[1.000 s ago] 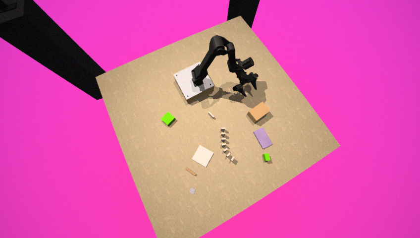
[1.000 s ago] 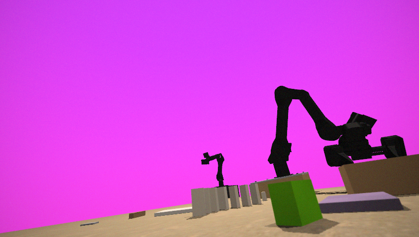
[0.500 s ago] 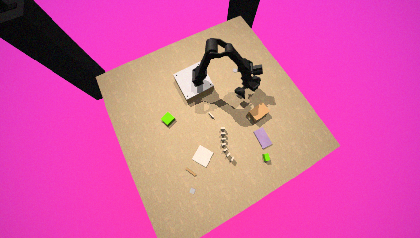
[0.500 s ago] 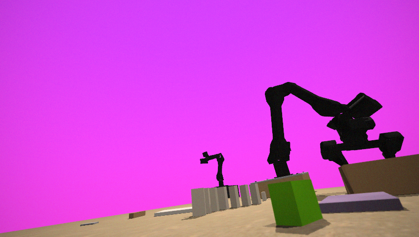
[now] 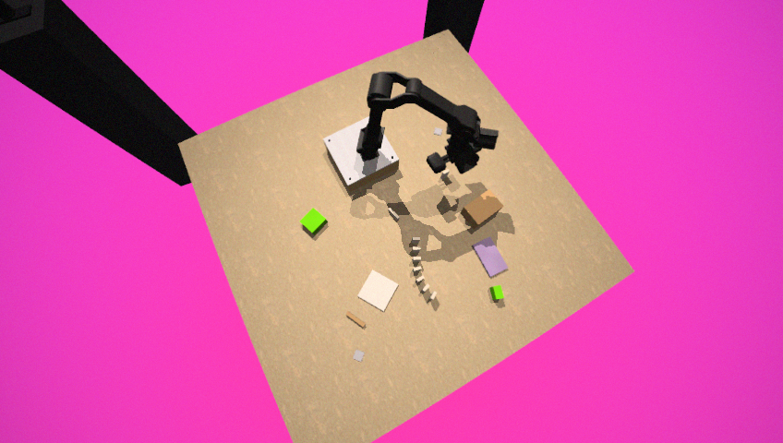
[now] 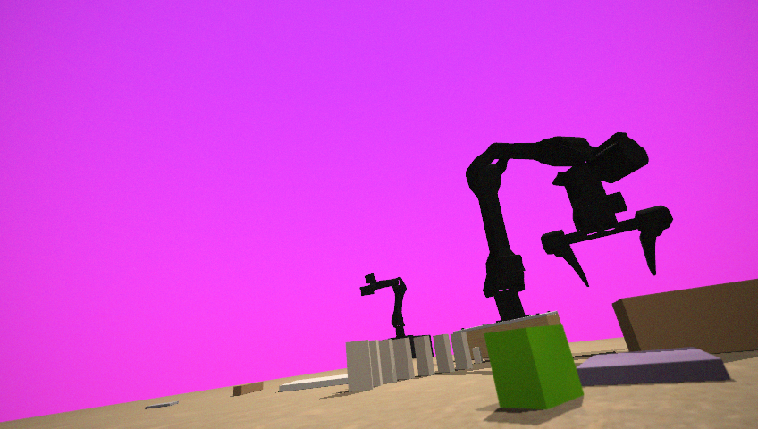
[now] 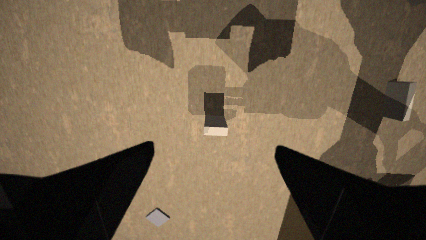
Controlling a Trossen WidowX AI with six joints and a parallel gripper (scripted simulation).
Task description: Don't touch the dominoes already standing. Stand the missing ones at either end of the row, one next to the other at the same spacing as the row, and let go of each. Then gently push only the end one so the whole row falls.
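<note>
Sand-coloured table [image 5: 549,307] carries everything you need to check. Your gripper [image 6: 619,279] hangs high above the table with its fingers [image 6: 650,249] spread wide and nothing between them; it is released. In the wrist view, one small domino [image 7: 216,125] stands upright on the table directly below and a little ahead of the open jaws, apart from both fingers. From the top view this domino [image 5: 446,176] sits near the arm, between the white base plate [image 5: 340,148] and the brown box [image 5: 482,207], well away from the row. The row of dominoes [image 5: 420,269] stands undisturbed, curving between the white tile [image 5: 378,290] and the purple slab [image 5: 490,257]. Another domino [image 5: 393,211] lies flat near the base plate, short of the row's near end. You will also note a large green cube [image 5: 313,221], a small green cube [image 5: 496,293], a thin wooden strip [image 5: 355,319] and two small grey squares [image 5: 357,355] scattered about, none touching the row
</note>
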